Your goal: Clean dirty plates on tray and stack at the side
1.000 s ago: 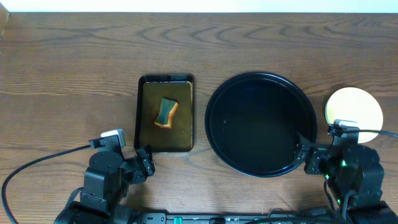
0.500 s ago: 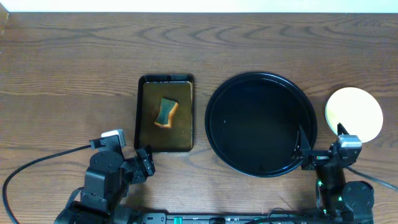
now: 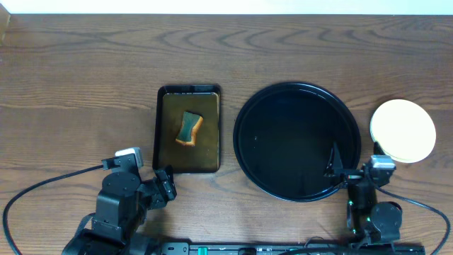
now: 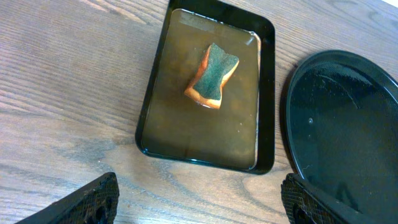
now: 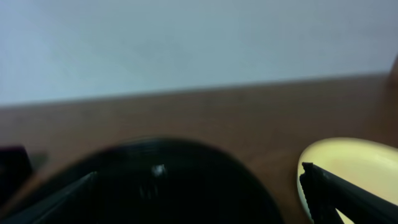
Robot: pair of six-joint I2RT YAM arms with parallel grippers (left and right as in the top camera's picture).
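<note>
The black round tray point(image 3: 290, 134) lies right of the middle and holds nothing; it also shows in the left wrist view point(image 4: 348, 124) and, blurred, in the right wrist view point(image 5: 161, 186). A pale yellow plate point(image 3: 403, 130) lies on the wood to the tray's right and shows in the right wrist view point(image 5: 348, 158). No mint-green plate is in view. My right gripper point(image 3: 352, 170) is open and empty at the tray's near right rim, its fingers wide apart point(image 5: 199, 199). My left gripper point(image 3: 164, 185) is open and empty point(image 4: 199, 205), near the table's front edge.
A small rectangular dark tray point(image 3: 164, 142) of brownish liquid stands left of the round tray, with a green-and-orange sponge point(image 3: 188, 128) in it; tray point(image 4: 267, 93) and sponge point(image 4: 212, 76) also show in the left wrist view. Bare wood-grain tabletop point(image 3: 78, 85) lies all around.
My right arm has come down a little and turned, staying at the tray's near right rim. The left arm has not moved.
</note>
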